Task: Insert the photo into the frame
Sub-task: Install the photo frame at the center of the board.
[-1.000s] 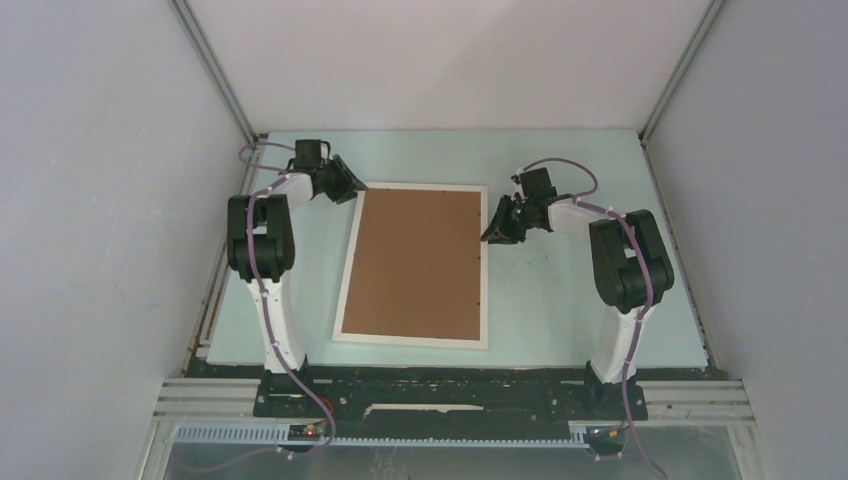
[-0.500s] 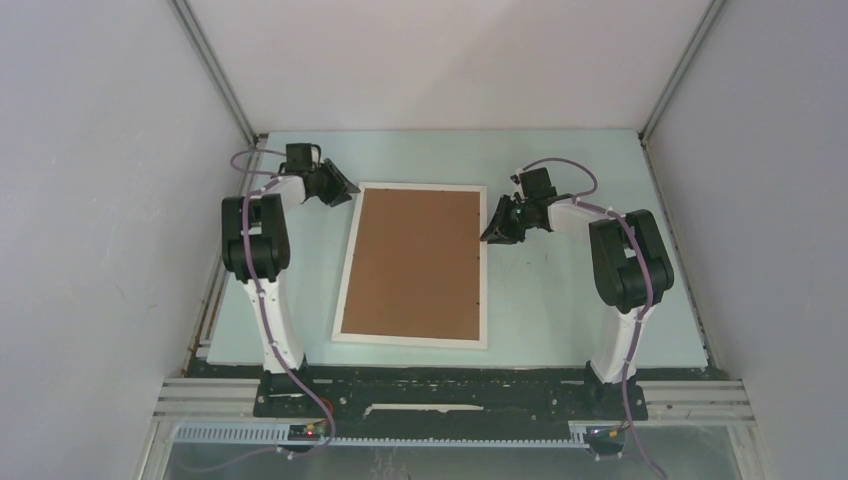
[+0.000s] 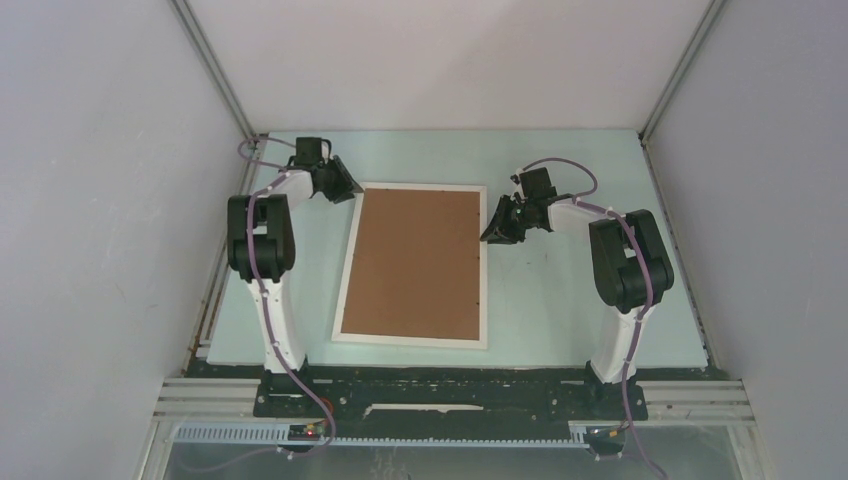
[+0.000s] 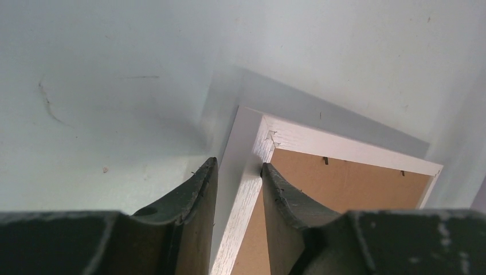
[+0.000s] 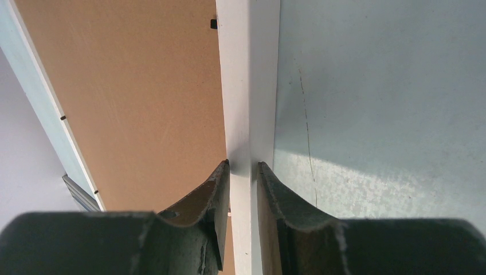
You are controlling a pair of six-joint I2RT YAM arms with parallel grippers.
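we see the frame [image 3: 410, 342] lying flat and face down in the middle of the pale tabletop [image 3: 560, 300], its long sides running from 12 to 6 o'clock. the brown backing board [image 3: 415, 262] fills its opening. the left hand [image 3: 345, 186] sits at the frame's 11 o'clock corner. in the left wrist view its fingers [image 4: 195, 189] stand apart, astride the white rim just below the corner joint. the inner finger touches the rim, and we cannot tell whether the outer one does. the right hand [image 3: 494, 230] is on the 3 o'clock rim, up toward the 1 o'clock corner. in the right wrist view its fingers [image 5: 215, 195] are clamped on the narrow rim, one on the board side and one on the tabletop side.
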